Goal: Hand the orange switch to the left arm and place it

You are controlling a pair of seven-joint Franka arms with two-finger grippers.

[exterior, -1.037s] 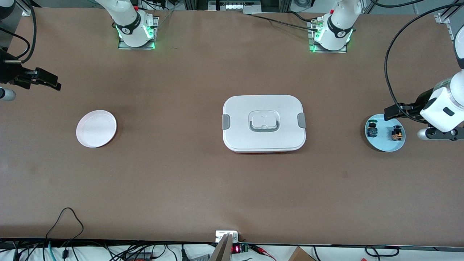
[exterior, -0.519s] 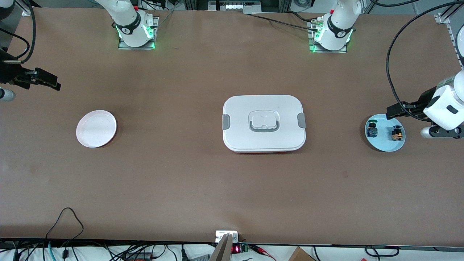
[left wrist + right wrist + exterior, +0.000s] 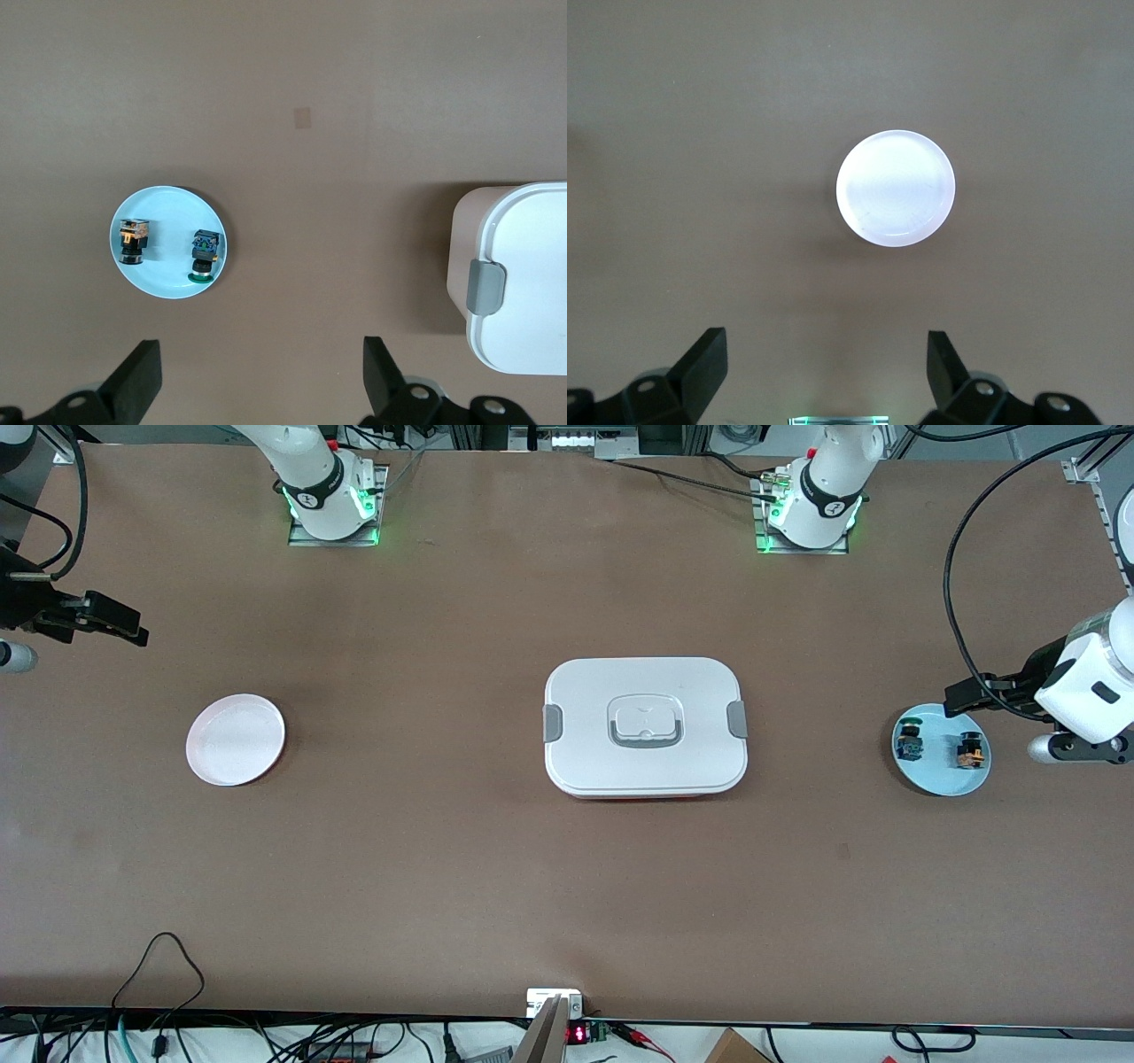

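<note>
Brown table (image 3: pixel 496 868) was seen spanning the whole front view, with the 2 arm bases along its farthest edge from the front camera.

White box (image 3: pixel 645 724) was noted at the table's middle, lid on, a grey clip at each short end and a grey-rimmed handle recess in the centre. A reddish base edge was visible along its side nearest the front camera. 1 corner with a grey clip was also caught in the left wrist view (image 3: pixel 518 283).

Left arm (image 3: pixel 1085 691) was seen reaching in at its own end of the table. Left gripper (image 3: pixel 257 376) was held up in the air, over bare table beside the blue plate, fingers spread wide with nothing between them.

Right arm (image 3: pixel 18 602) was seen at the right arm's end of the table, mostly out of frame. Right gripper (image 3: pixel 824 367) was held in the air over bare table near the white plate, fingers likewise spread wide and empty.

White round plate (image 3: pixel 235 740) was recorded toward the right arm's end, well apart from the box, nothing on it.

Light blue round plate (image 3: pixel 941 778) was recorded toward the left arm's end, carrying 2 small switches.

Orange switch (image 3: pixel 971 751) was lying on the blue plate, on the part toward the left arm's end, also seen in the left wrist view (image 3: pixel 134 241).

Green-capped switch (image 3: pixel 909 741) was lying on the same plate, just beside the orange one and apart from it, on the part toward the box.
</note>
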